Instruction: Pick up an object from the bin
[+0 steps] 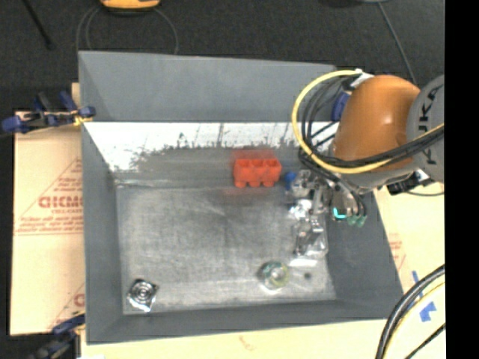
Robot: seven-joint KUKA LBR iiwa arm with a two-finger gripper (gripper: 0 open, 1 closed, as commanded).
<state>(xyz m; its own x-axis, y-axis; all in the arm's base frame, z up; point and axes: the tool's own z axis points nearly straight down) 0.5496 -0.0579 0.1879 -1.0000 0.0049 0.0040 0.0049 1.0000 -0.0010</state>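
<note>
Clutter nearest us is a shiny metal fitting in the bin's left corner and a small greenish round piece, just beyond which the gripper hangs, its jaws' spread unreadable to us, so we judge this the approach, next needing descent and closure; an orange brick sits farthest.

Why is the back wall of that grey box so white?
In the camera view, that is likely glare: light bounces off the bin's far wall, while the floor looks dull grey. The small metal piece in the near left corner glints too, and the arm's orange cover shows a soft shine.
</note>
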